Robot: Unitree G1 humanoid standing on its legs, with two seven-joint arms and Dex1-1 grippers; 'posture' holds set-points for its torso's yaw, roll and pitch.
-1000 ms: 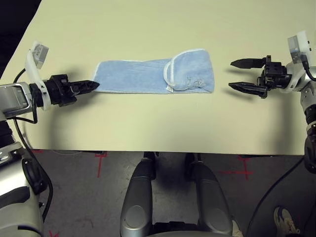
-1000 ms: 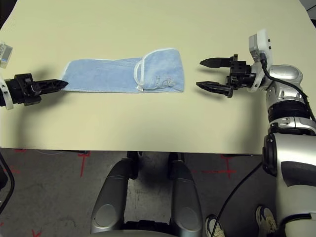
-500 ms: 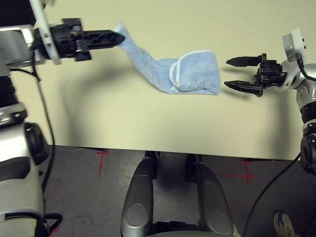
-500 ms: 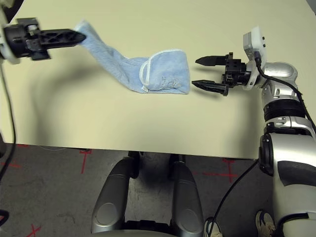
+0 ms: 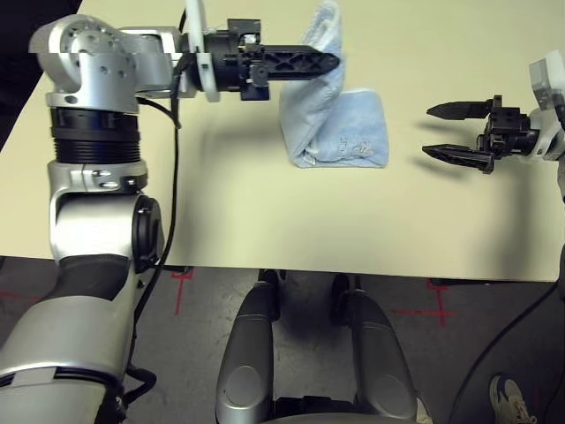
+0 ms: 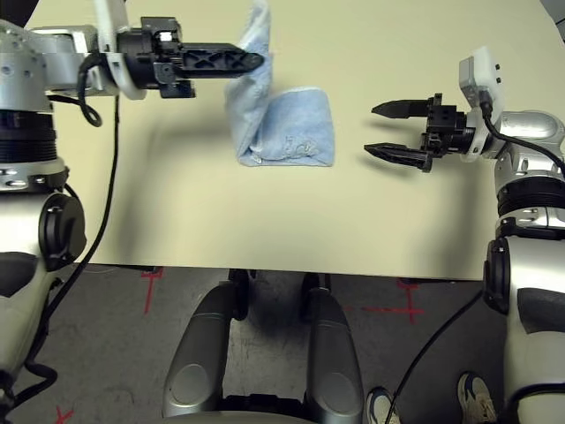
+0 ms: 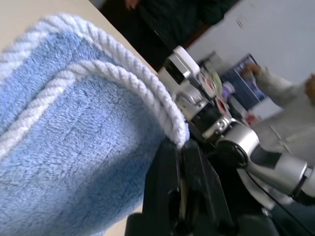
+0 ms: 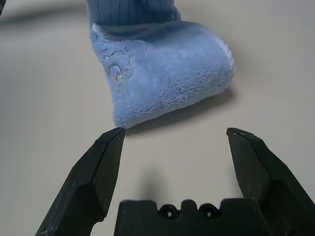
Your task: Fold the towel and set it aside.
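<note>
Towel [image 5: 331,124] sits on the tan table [image 5: 265,212], its folded end resting flat while its other end rises, pinched in the left gripper [image 5: 328,62], whose fingers are clamped together on the whitish border above the folded part. To its right, apart from it, the right gripper [image 5: 446,132] hovers, fingers spread, holding nothing.

The far end of the towel [image 5: 328,19], at twelve o'clock, is running off the head view's top edge. The left gripper [image 5: 328,61] is covering the corner it is pinching. At three o'clock the right gripper [image 5: 441,131] is showing, but its arm is being cut by the edge. A person [image 7: 283,93] is appearing blurred in the left wrist view.
</note>
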